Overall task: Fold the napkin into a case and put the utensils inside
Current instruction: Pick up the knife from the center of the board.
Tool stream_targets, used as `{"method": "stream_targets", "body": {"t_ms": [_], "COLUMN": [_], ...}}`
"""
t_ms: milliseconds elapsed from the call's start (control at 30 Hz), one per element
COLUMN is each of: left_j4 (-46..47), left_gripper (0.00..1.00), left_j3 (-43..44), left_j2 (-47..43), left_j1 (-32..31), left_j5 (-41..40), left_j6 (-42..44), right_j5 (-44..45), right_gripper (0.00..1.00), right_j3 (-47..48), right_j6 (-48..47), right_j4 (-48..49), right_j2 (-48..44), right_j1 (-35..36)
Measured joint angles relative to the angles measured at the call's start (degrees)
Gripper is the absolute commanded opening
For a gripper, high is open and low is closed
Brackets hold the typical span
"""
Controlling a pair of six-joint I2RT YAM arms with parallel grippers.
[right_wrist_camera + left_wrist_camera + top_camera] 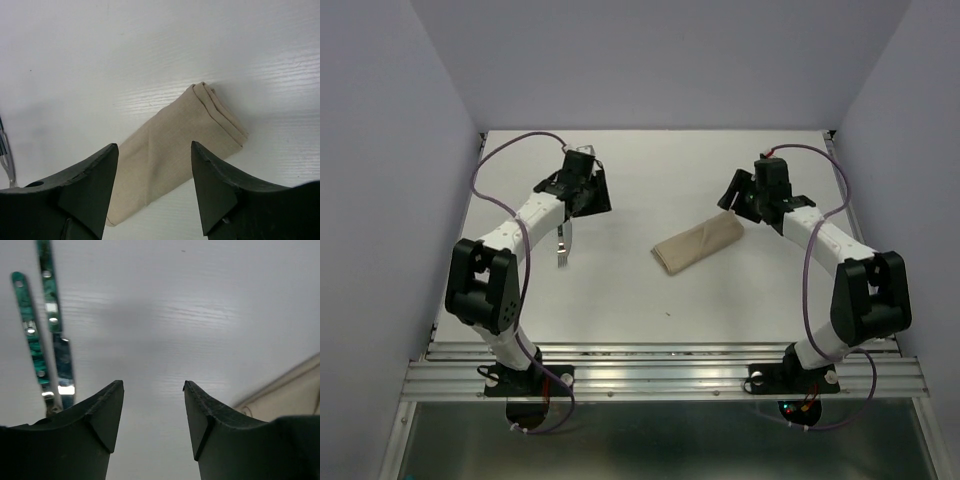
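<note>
A white table (650, 295) holds a job that looks half done. Two arms are bolted at its near edge. The left gripper (152, 385) and the right gripper (154, 145) both have their jaws spread wide, with nothing between them. The napkin (698, 245), already folded into a narrow tan oblong, lies flat to the right of centre. It slants from near-left to far-right, and the right gripper hangs close to its far end, where the wrist view shows stacked layers at one short edge. The utensils (563, 245) lie loose on the bare surface, well apart from the cloth on its left and just beside the left gripper. The fork's tines point toward the near edge, and two slim green handles (50, 315) run side by side. Nothing is inside the cloth yet. The napkin looks light, soft and limp, so a tug on one layer would likely undo the fold; a pinch on the top layer at the open end should hold the mouth up, though the pictures do not show which end is open. The utensils look light, stiff and slick, and they lie flat, so they are apt to skid. A firm grip across the handles seems the safest hold.
</note>
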Motion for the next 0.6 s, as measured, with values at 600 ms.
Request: {"method": "stream_targets", "body": {"t_ms": [600], "left_j4": [-3.7], "left_gripper": [0.56], "left_j3": [14.4], "left_j2": [22.7], "left_j1": [11.3], "left_j5": [-10.1], "left_j6": [-0.5], "right_j5": [-4.2], "right_gripper": [0.67], "right_j3": [-4.4], "right_j6": [0.1], "right_j4": [-1.4], "right_j2": [-2.9], "right_j1": [0.0]}}
